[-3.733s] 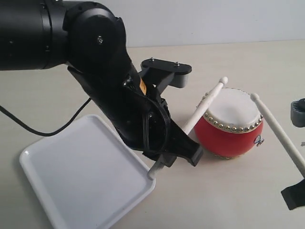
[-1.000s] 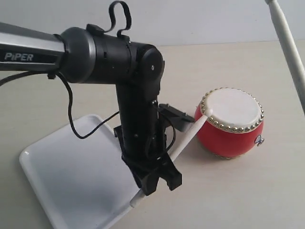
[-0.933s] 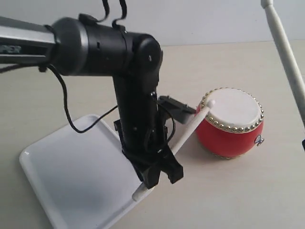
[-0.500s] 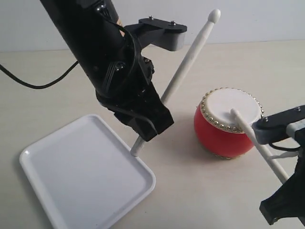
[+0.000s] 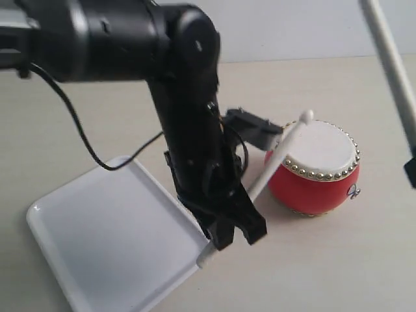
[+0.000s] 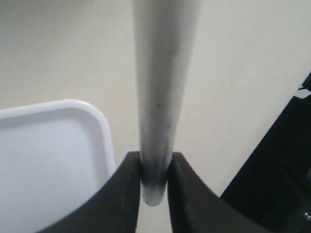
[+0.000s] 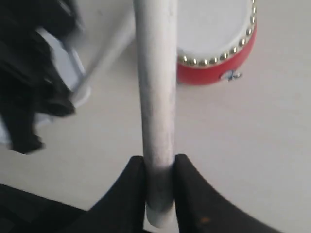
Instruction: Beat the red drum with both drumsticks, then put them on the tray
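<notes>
The tray (image 5: 97,247) sits near the table's (image 5: 312,273) front left corner. The drum (image 5: 312,188) stands to its right, a little apart. One drumstick (image 5: 273,162) slants from the tray's right edge up to the drum's left rim; the other drumstick (image 5: 390,58) is high at the right

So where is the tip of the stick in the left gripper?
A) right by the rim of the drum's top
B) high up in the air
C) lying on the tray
A: the drumstick in the left gripper slants up from beside the tray, its tip at the top rim of the red drum.
</notes>
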Robot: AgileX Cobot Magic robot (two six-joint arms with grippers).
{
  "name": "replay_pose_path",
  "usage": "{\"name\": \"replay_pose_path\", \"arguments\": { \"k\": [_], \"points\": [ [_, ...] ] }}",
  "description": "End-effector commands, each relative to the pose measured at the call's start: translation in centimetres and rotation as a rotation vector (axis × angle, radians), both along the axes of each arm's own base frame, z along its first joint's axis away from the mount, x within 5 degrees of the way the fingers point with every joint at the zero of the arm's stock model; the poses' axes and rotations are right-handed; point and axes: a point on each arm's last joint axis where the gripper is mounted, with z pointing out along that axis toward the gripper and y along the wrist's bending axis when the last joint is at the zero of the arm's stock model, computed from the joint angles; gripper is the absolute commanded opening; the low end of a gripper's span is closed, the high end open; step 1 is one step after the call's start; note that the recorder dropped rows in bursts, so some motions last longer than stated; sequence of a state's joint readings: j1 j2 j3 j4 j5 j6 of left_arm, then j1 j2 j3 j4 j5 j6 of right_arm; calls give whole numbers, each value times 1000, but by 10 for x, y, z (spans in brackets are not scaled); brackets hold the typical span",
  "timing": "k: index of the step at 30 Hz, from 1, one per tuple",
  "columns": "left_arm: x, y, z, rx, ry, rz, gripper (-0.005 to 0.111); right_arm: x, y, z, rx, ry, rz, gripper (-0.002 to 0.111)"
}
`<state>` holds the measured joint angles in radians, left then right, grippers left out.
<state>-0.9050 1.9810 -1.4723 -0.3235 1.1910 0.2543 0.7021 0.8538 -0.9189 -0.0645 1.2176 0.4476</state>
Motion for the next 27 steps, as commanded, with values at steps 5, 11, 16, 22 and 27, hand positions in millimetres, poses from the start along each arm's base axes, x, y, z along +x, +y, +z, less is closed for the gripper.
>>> {"name": "replay_pose_path", "arguments": {
  "k": [5, 11, 16, 22, 27],
  "points": [
    [8, -39, -39, 44, 52, -18, 0, -18, -18, 26, 83, -125, -15, 0],
    [7, -29, 16, -48, -52, -22, 0, -4, -10, 18, 14, -96, -13, 0],
    [2, -15, 60, -107, -155, -34, 0, 7, -5, 13, -46, -82, -18, 0],
    [-4, 28, 90, -3, -377, -96, 0, 21, 4, -22, -176, 28, -13, 0],
    [-13, 55, 77, 103, -403, -138, 0, 20, 9, -46, -209, 132, 12, 0]
  ]
}}
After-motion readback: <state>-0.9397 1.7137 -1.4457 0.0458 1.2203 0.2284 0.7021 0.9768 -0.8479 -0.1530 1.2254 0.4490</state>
